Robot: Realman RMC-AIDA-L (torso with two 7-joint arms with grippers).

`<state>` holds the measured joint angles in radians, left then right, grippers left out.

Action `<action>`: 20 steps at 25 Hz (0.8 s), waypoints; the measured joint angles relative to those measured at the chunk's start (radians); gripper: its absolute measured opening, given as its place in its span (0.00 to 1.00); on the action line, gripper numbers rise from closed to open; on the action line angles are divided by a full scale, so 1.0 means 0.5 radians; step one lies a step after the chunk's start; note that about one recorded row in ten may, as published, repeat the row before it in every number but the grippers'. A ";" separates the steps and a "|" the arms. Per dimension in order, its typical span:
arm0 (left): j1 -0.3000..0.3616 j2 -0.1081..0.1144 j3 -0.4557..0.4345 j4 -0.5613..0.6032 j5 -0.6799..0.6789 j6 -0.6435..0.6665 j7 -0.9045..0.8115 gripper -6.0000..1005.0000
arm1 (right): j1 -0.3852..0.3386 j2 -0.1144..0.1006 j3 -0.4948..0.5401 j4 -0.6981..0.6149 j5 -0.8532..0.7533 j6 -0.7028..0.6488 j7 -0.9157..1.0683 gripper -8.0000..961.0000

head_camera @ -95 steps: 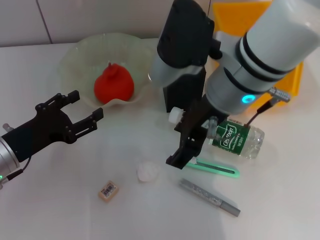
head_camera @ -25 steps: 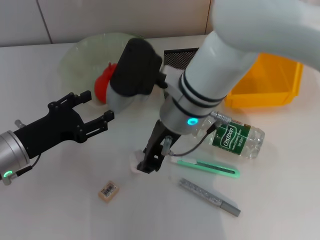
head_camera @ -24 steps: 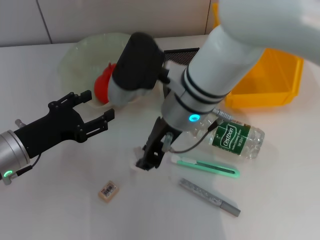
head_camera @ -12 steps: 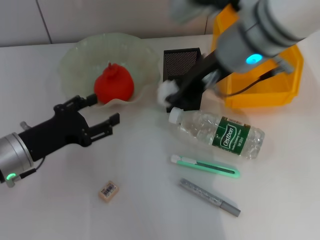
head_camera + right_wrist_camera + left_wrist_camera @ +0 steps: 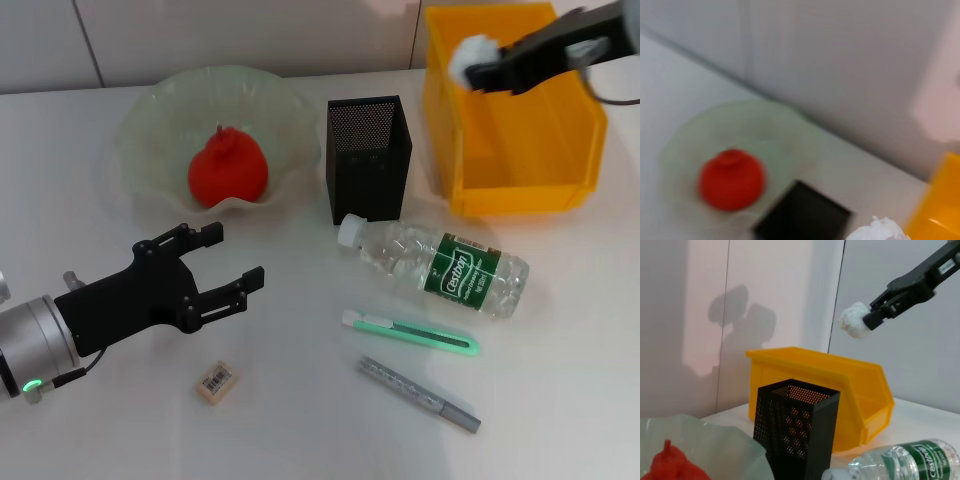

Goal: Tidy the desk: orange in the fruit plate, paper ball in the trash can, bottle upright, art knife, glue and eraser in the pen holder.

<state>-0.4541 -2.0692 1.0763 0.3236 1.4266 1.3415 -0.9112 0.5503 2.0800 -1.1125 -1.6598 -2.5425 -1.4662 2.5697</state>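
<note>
right gripper (image 5: 478, 66), having lifted the paper ball (image 5: 472, 55) off the desk, is now holding it pinched above the yellow bin (image 5: 520, 190), nearly ready to drop, while left gripper (image 5: 215, 268) is hovering spread near the eraser (image 5: 215, 382).

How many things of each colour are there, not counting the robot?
Red: 1, orange
White: 1, paper ball
Yellow: 1, bin
Black: 1, pen holder
Green: 1, art knife
Grey: 1, glue
Tan: 1, eraser
Clear: 2, bottle, plate
Total: 9
</note>
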 joint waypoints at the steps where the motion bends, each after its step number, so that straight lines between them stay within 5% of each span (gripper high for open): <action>1: 0.001 0.000 0.000 0.000 0.000 0.009 0.000 0.81 | -0.014 0.000 0.030 0.016 -0.014 0.028 -0.008 0.31; 11: -0.002 0.006 0.069 0.003 0.000 0.054 0.011 0.81 | 0.002 -0.002 0.064 0.466 -0.247 0.482 -0.055 0.31; 18: 0.001 0.011 0.079 0.006 0.000 0.057 0.003 0.81 | 0.006 0.000 0.082 0.529 -0.257 0.581 -0.048 0.33; 20: 0.002 0.012 0.080 0.006 0.000 0.057 0.003 0.81 | 0.008 -0.001 0.083 0.531 -0.258 0.581 -0.046 0.54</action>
<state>-0.4532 -2.0634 1.1162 0.3267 1.4266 1.3700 -0.9097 0.5542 2.0798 -1.0708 -1.3944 -2.6717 -1.1755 2.5465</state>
